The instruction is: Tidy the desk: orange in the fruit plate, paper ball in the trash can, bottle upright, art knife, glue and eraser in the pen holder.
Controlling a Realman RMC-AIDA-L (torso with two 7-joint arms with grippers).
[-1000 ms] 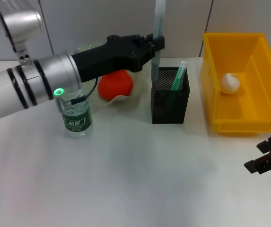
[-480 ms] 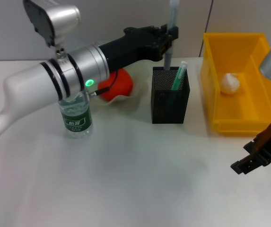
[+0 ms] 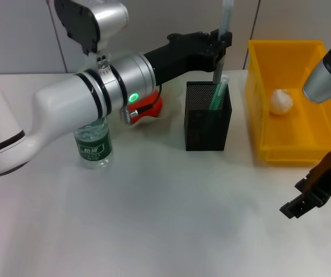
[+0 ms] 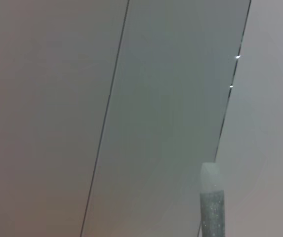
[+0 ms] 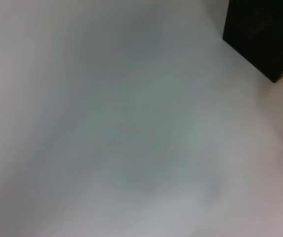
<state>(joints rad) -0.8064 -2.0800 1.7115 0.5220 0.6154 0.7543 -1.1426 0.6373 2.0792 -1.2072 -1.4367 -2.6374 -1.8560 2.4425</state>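
The left end effector (image 3: 220,46) is clamped on a pale stick (image 3: 225,34), held upright over the black mesh pen holder (image 3: 208,118), where a green pen (image 3: 217,95) already leans. Beside it, the yellow bin (image 3: 295,98) holds the paper ball (image 3: 281,101). The arm hides most of the orange (image 3: 151,105); the bottle (image 3: 93,144) stands upright. The right end effector (image 3: 315,193) hovers over the white desk (image 3: 165,219), fingers apart. Grey wall panels stand behind.
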